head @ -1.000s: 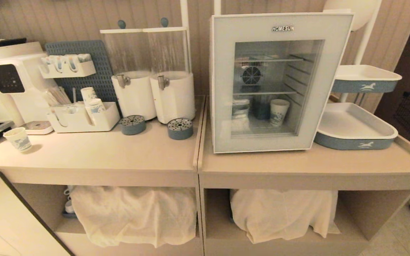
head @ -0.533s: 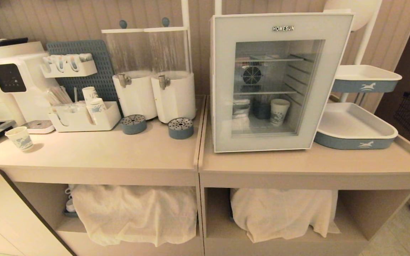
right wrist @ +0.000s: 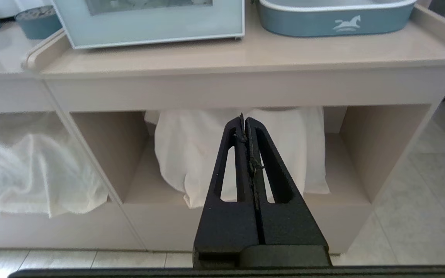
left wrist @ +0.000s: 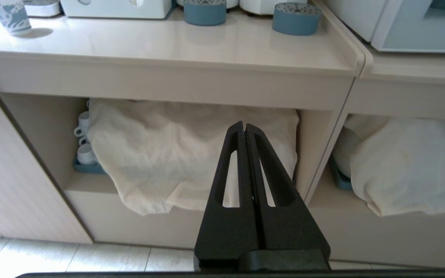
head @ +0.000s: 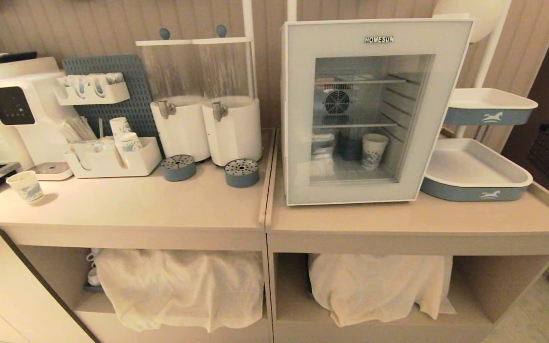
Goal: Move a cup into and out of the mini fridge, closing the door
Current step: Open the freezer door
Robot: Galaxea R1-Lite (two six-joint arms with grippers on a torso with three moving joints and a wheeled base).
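- On the right counter stands the fridge (head: 374,112), its door (head: 298,119) shut flat against the box.
- Through the door's glass, on the fridge floor, a printed paper cup (head: 373,150) stands upright; beside it are darker items I cannot make out.
- Well to the fridge's left, near the counter's far end, another printed cup (head: 25,186) stands alone.
- I see no plain white cup on the counter.
- Below the fridge's level, the left gripper (left wrist: 244,127) hangs closed and empty before a cloth-covered shelf (left wrist: 191,154).
- The right gripper (right wrist: 244,120) is likewise closed, empty, under the fridge's counter.
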